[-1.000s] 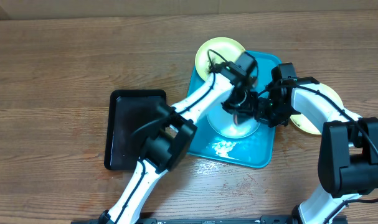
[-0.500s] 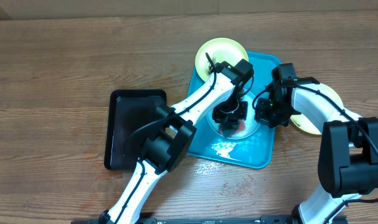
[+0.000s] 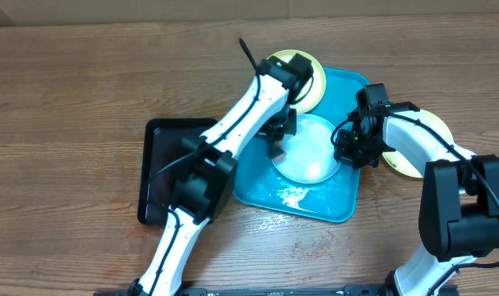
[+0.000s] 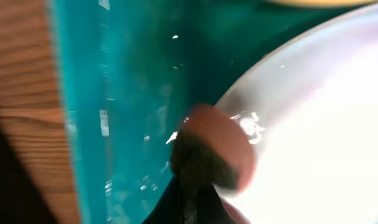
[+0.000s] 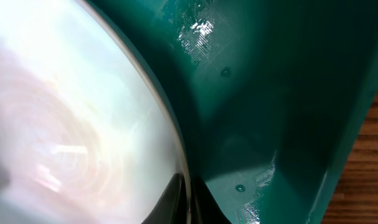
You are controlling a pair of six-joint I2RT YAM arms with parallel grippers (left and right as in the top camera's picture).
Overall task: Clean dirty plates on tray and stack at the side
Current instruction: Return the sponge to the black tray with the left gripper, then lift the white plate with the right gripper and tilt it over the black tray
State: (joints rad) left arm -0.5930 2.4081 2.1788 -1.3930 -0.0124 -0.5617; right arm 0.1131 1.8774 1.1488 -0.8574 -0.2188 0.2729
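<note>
Yellow plates (image 3: 315,82) (image 3: 405,168) 2, blue-white plate (image 3: 311,156) 1, trays 2.

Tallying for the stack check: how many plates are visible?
3. A pale plate in the tray's middle; a yellow plate at the tray's far edge, partly under the left arm; a second yellow plate right of the tray, under the right arm.

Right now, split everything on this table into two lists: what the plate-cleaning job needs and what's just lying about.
Job: turquoise tray; blue-white plate on it; yellow plate at the tray's far corner; yellow plate right of the tray; black tray, left of the turquoise one.
Lying about: nothing.
</note>
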